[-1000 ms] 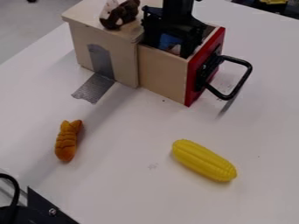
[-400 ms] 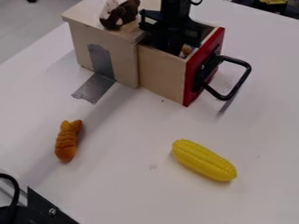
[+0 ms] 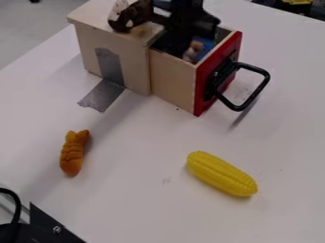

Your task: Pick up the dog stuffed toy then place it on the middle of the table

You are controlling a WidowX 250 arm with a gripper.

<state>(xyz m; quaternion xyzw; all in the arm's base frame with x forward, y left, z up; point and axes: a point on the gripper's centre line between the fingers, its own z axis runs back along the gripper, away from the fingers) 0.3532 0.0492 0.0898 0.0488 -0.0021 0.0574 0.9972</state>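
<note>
One black gripper (image 3: 176,42) is at the open drawer (image 3: 171,85), opening and hold undeterminable — the brown-and-white plush (image 3: 139,13) on the box roof (image 3: 95,11) or tan toy (image 3: 192,51) in the drawer, whichever is the dog, could be knocked or snagged by a low sideways lift.

The dog may be either of two toys. One, dark brown and white (image 3: 136,13), sits slumped on top of the box (image 3: 136,71); the other, tan beside blue (image 3: 193,50), lies partly hidden inside the box's drawer, its pose unclear. The white bench (image 3: 139,142) runs beneath the box.
</note>
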